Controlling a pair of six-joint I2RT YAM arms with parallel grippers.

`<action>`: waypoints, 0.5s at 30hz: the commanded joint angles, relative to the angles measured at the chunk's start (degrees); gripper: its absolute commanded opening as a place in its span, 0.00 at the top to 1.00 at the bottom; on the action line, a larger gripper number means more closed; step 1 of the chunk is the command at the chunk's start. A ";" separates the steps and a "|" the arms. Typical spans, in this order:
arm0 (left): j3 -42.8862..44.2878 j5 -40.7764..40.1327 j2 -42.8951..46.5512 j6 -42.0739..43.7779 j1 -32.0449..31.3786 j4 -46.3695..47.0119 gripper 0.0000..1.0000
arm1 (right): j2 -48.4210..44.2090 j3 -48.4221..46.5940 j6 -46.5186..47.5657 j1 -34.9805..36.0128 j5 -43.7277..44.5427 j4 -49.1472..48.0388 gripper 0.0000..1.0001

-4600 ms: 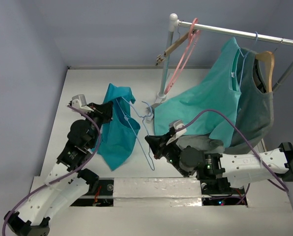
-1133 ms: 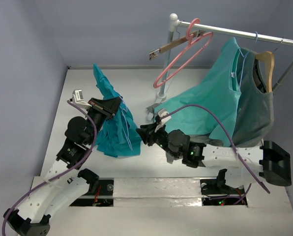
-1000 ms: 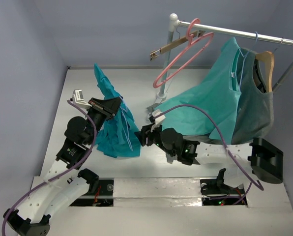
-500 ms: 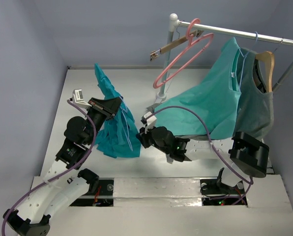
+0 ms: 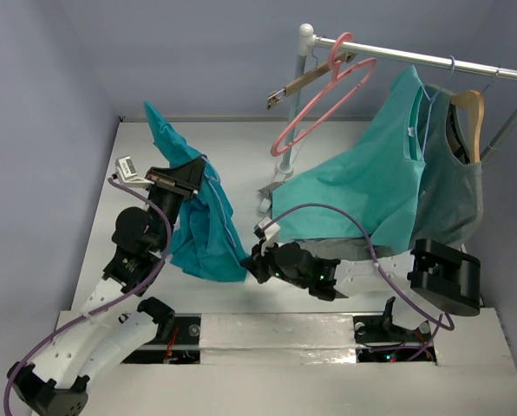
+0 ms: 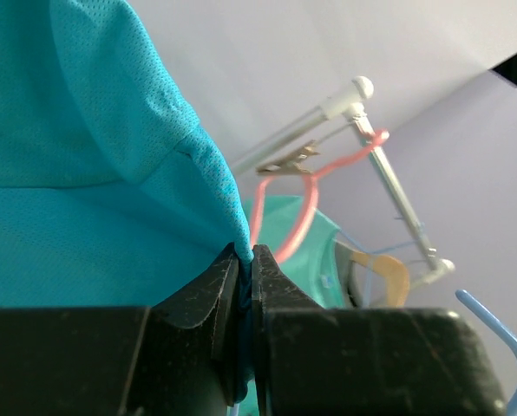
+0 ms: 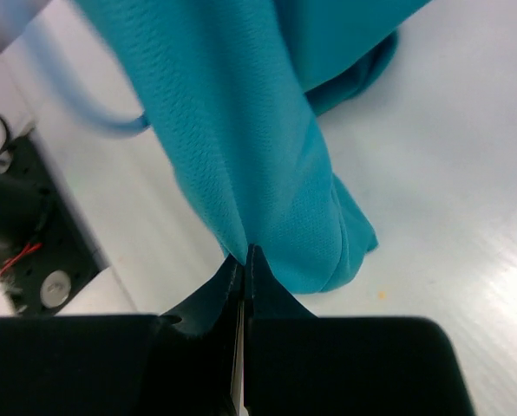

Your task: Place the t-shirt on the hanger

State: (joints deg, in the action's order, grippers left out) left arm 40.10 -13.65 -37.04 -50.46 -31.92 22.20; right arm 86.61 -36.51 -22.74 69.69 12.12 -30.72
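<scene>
The blue-teal t-shirt [image 5: 202,230] hangs raised over the left of the table. My left gripper [image 5: 187,176] is shut on its upper edge, the cloth pinched between the jaws [image 6: 244,260]. The thin light-blue wire hanger [image 5: 226,217] runs down along the cloth; its hook [image 6: 508,347] shows at the lower right of the left wrist view. My right gripper [image 5: 251,264] is low near the table's front and is shut on the t-shirt's lower edge [image 7: 245,253]. A stretch of the hanger wire [image 7: 85,100] shows blurred behind the cloth [image 7: 267,130].
A metal rack [image 5: 415,59] stands at the back right with a pink hanger [image 5: 319,104], a wooden clip hanger [image 5: 302,82], a lighter teal shirt [image 5: 363,186], a wooden hanger [image 5: 471,108] and grey garments [image 5: 454,195]. The teal shirt drapes onto the table behind my right arm.
My left gripper has lifted the t-shirt higher. My right gripper has moved down to the shirt's lower edge and shut on it.
</scene>
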 commanded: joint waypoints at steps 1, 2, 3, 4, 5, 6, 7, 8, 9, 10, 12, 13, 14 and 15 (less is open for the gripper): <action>3.49 -4.28 -1.54 4.82 -0.16 11.99 1.00 | -2.40 2.67 -3.00 3.51 0.01 0.83 1.00; 3.93 -5.15 -2.07 5.89 -0.16 12.43 1.00 | -3.10 3.20 -3.27 4.04 0.18 1.27 1.00; 4.72 -5.68 -2.51 6.77 -0.16 12.61 1.00 | -4.33 3.81 -3.97 4.57 0.10 2.32 1.00; 4.99 -6.21 -3.21 7.65 -0.16 12.78 1.00 | -4.95 4.08 -4.32 5.10 0.01 2.85 1.00; 4.90 -6.56 -3.39 9.13 -0.16 13.74 1.00 | -5.39 4.17 -4.50 6.15 -0.43 4.34 1.00; 4.64 -6.48 -3.65 9.58 -0.16 14.36 1.00 | -5.83 3.99 -4.68 6.94 0.00 5.22 1.00; 4.38 -6.30 -4.18 9.94 -0.16 14.71 1.00 | -6.71 3.82 -4.68 7.65 0.53 6.19 1.00; 3.94 -5.52 -4.27 10.81 -0.16 15.68 1.00 | -7.24 3.56 -4.85 8.87 1.15 7.42 1.00; 2.81 -5.25 -4.27 11.43 -0.16 16.21 1.00 | -8.03 3.29 -5.12 8.88 2.20 9.43 1.00; 1.92 -5.16 -4.18 11.96 -0.16 16.82 1.00 | -10.04 3.12 -5.29 9.67 2.55 10.23 1.00; -0.70 -5.07 -3.83 12.92 -0.16 17.36 1.00 | -12.50 2.68 -5.47 10.20 2.91 12.86 1.00; -1.50 -4.64 -3.48 12.67 -0.16 17.09 1.00 | -13.56 1.80 -5.56 10.20 2.74 13.66 1.00; -2.38 -2.80 -3.22 12.14 -0.16 17.18 1.00 | -15.40 1.27 -5.56 10.20 2.65 14.63 1.00; -4.74 -1.92 -2.96 11.27 -0.16 17.18 1.00 | -15.94 0.66 -5.47 10.20 2.38 16.12 1.00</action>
State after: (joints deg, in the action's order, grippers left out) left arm 37.93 -16.86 -41.69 -40.18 -32.18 30.39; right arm 73.38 -33.80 -27.33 78.98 14.52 -22.09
